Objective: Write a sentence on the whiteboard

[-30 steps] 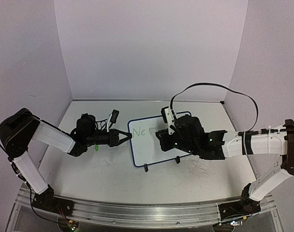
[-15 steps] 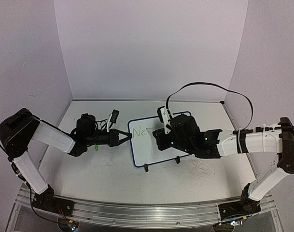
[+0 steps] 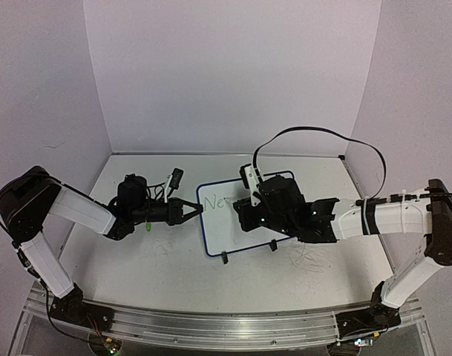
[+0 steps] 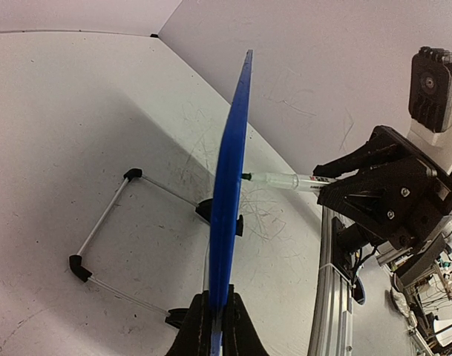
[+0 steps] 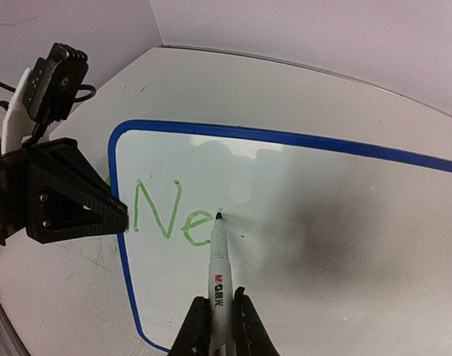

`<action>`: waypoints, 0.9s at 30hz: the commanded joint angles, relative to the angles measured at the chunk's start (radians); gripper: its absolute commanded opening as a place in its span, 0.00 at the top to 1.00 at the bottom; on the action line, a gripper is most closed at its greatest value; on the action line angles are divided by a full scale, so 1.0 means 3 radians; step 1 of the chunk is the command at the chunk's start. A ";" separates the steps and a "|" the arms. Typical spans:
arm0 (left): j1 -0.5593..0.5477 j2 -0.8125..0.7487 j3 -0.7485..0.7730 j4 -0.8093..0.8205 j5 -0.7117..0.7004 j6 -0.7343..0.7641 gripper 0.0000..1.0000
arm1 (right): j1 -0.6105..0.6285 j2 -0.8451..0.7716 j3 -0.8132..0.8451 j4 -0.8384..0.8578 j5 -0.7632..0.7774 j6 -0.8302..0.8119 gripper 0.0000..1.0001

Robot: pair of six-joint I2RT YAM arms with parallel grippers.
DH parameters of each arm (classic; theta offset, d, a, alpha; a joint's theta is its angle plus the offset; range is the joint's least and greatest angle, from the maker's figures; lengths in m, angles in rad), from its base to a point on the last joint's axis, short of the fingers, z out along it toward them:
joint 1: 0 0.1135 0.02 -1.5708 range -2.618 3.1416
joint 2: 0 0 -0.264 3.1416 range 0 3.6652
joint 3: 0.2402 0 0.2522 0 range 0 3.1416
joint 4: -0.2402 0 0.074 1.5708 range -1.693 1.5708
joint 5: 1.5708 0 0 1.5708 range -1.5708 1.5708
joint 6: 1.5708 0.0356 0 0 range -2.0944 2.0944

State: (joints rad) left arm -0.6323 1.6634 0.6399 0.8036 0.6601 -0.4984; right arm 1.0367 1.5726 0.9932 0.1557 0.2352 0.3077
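The whiteboard (image 3: pixel 220 230), white with a dark blue rim, stands tilted on the table. My left gripper (image 3: pixel 198 210) is shut on its left rim; the left wrist view shows the board edge-on (image 4: pixel 229 185) between my jaws (image 4: pixel 218 326). My right gripper (image 5: pixel 219 298) is shut on a white marker (image 5: pixel 220 259). The marker's tip touches the board just right of the green letters "Ne" (image 5: pixel 170 219), all that shows of the sentence (image 3: pixel 217 201). From the left wrist the marker (image 4: pixel 285 179) points at the board's face.
Behind the board a thin wire stand (image 4: pixel 107 222) with black feet rests on the scuffed tabletop (image 3: pixel 159 259). Two black feet (image 3: pixel 224 257) sit at the board's near edge. A small green piece (image 3: pixel 148 225) lies under my left arm. A black cable (image 3: pixel 315 133) loops above my right arm.
My right arm has shifted a little to the left over the board, carrying the marker with it. The left arm and the board have not moved.
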 commanded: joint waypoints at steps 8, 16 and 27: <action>-0.0040 -0.0092 0.0050 0.0084 0.0116 -0.0035 1.00 | -0.0001 -0.0033 -0.0061 -0.0069 0.0051 0.0145 1.00; -0.0040 -0.0100 0.0050 0.0084 0.0116 -0.0034 1.00 | 0.0004 -0.0096 -0.0169 -0.0074 0.0033 0.0216 1.00; -0.0041 -0.0095 0.0055 0.0087 0.0119 -0.0041 1.00 | 0.0006 -0.0110 -0.0168 -0.0074 0.0041 0.0228 1.00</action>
State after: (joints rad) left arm -0.6323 1.6634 0.6399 0.8021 0.6556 -0.4988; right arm 1.0431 1.5642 0.9539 0.1524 0.2298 0.3648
